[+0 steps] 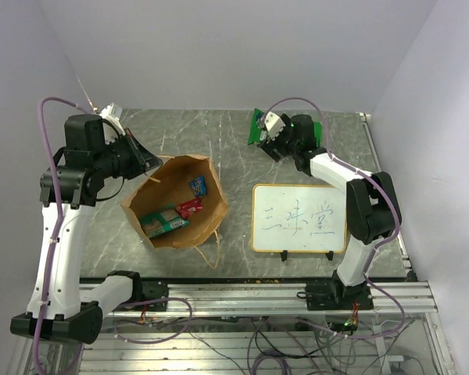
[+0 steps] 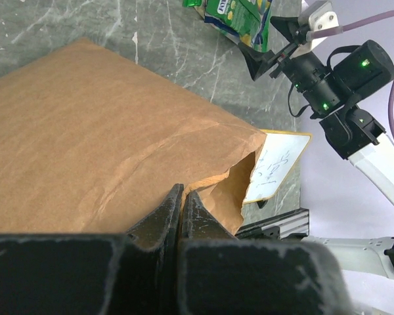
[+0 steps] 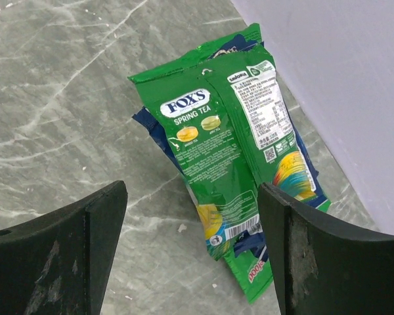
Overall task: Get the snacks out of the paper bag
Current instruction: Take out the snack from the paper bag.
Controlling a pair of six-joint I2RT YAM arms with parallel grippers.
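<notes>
The brown paper bag (image 1: 211,205) lies on the table with its mouth open upward. Inside it lie a green packet (image 1: 162,221), a red packet (image 1: 189,207) and a small blue pouch (image 1: 197,185). My left gripper (image 2: 182,191) is shut on the bag's rim (image 2: 217,177), pinching the paper edge at the bag's far left corner (image 1: 151,166). Near the back wall, my right gripper (image 3: 192,197) stands open just above a pile of snacks: a green Fox's packet (image 3: 210,151) on top, a second green packet (image 3: 266,111) and a dark blue one (image 3: 146,123) beneath. Nothing sits between its fingers.
An orange-framed whiteboard (image 1: 298,218) stands on the table right of the bag, under the right arm's elbow. The back wall (image 3: 341,79) runs close behind the snack pile. One of the bag's string handles (image 1: 213,251) trails toward the front edge.
</notes>
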